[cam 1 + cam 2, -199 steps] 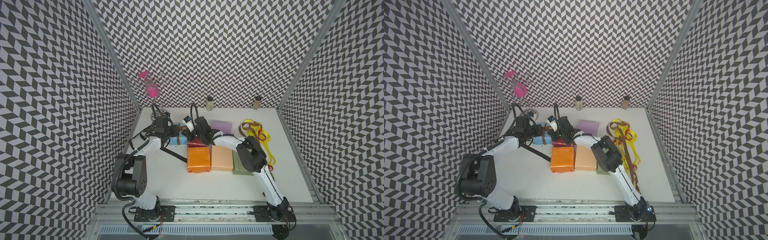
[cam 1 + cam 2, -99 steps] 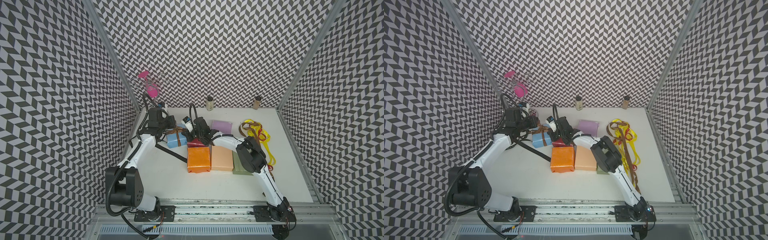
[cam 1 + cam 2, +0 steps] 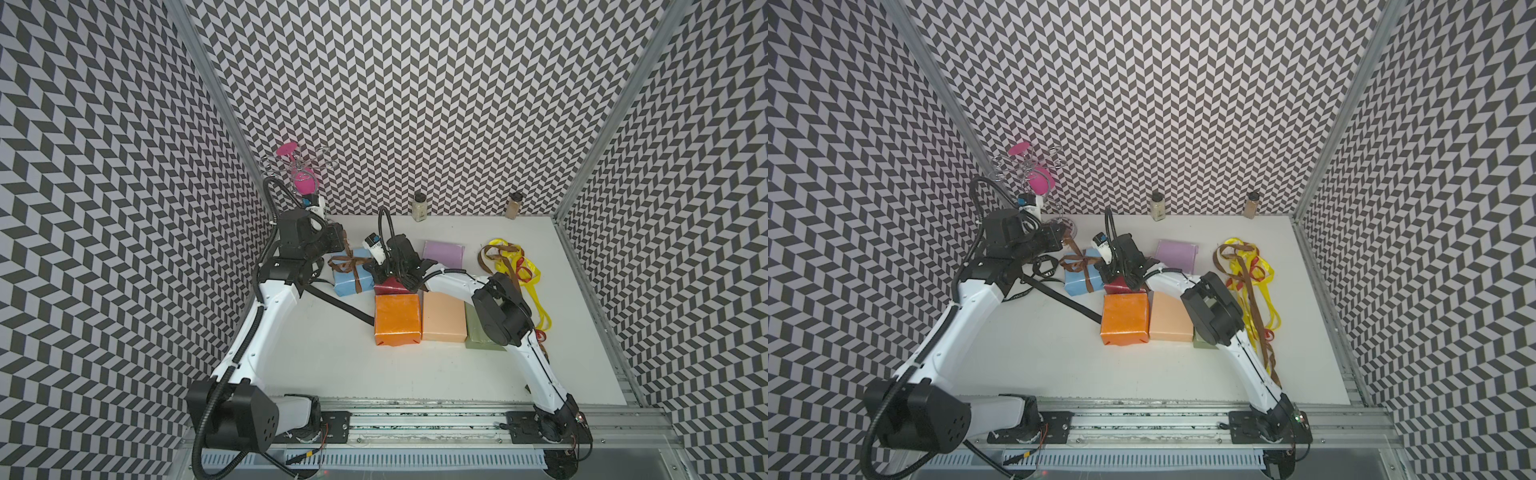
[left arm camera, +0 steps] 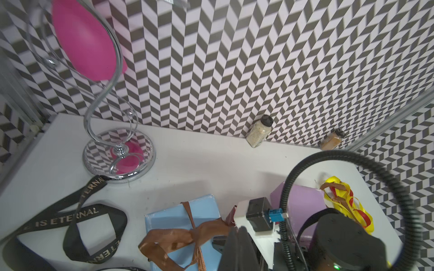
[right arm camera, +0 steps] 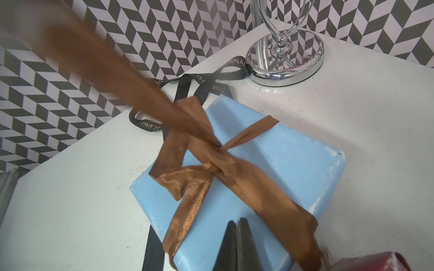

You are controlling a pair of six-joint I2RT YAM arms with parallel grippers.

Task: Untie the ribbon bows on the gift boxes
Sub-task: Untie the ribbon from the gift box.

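The white tabletop [image 3: 316, 357] carries six paper-wrapped gift boxes. The orange box [image 3: 397, 318], peach box [image 3: 442, 316] and olive green box [image 3: 478, 338] sit in a touching row on the near side of the right hand [image 5: 237, 244]. The lilac box [image 3: 442, 253] lies beyond this hand and the dark red box [image 3: 388, 286] partly under it. The light blue box [image 5: 270, 164] lies between the two hands, with the brown satin ribbon bow [image 5: 218, 164] knotted on top. The right hand's fingers are pressed together over that box's edge, beside the ribbon band. The left hand [image 4: 236, 244] pinches a tail of the bow, which runs taut from the knot. A black ribbon with pale lettering [image 4: 94, 215] lies loose beside the left hand, near a chrome wire stand [image 4: 117, 159]. Loose yellow, brown and red ribbons [image 3: 511, 266] lie well apart from both hands.
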